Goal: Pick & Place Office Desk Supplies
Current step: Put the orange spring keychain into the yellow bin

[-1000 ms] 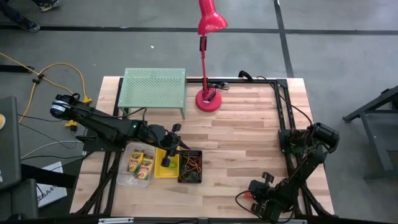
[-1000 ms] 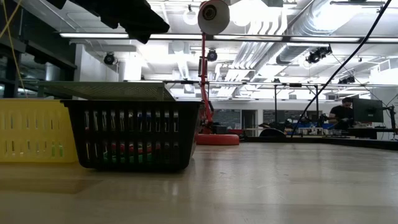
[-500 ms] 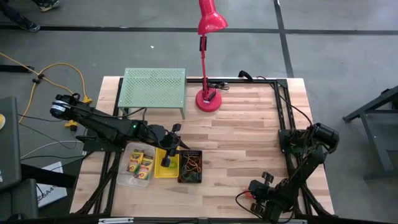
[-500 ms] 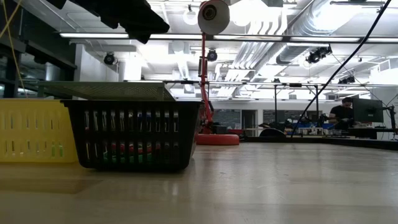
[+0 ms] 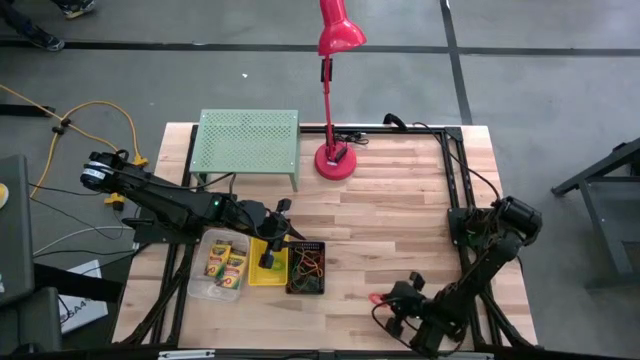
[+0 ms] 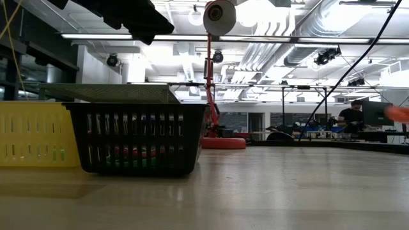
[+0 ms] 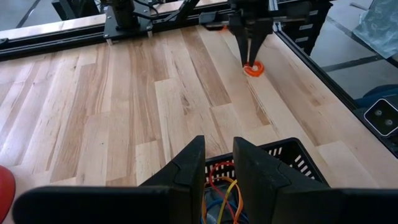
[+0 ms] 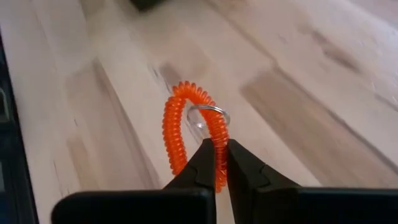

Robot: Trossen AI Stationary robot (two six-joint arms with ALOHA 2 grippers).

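A small orange coiled loop [image 8: 180, 134] with a metal ring [image 8: 208, 115] sits in my right gripper [image 8: 219, 163], which is shut on it near the table's front right [image 5: 385, 300]. The left wrist view shows that loop [image 7: 253, 68] under the right fingers. My left gripper [image 7: 214, 165] hovers open above the black mesh bin [image 5: 306, 268], nothing between its fingers. Beside that bin stand the yellow bin [image 5: 262, 270] and a clear bin holding crayon boxes [image 5: 226, 263]. All three rest on the wooden table. My right gripper pinches the orange loop's coil [image 8: 214, 140] between its two fingertips, beside the metal ring. The fingers come slanting down from the table's right side. The loop hangs off the fingertips, and in the low view it shows as an orange blur [image 6: 399, 113] above the tabletop.
A tall red desk lamp [image 5: 335, 160] and a light-green perforated rack [image 5: 248, 140] stand at the table's far edge. Bare wood [image 5: 390, 220] lies between the bins and my right arm. The black mesh bin [image 6: 137, 137] holds coloured loops.
My right gripper has swung toward the table's left edge and turned at the wrist, carrying the orange loop with it. The loop now appears at the right edge of the low view, where it did not show before.
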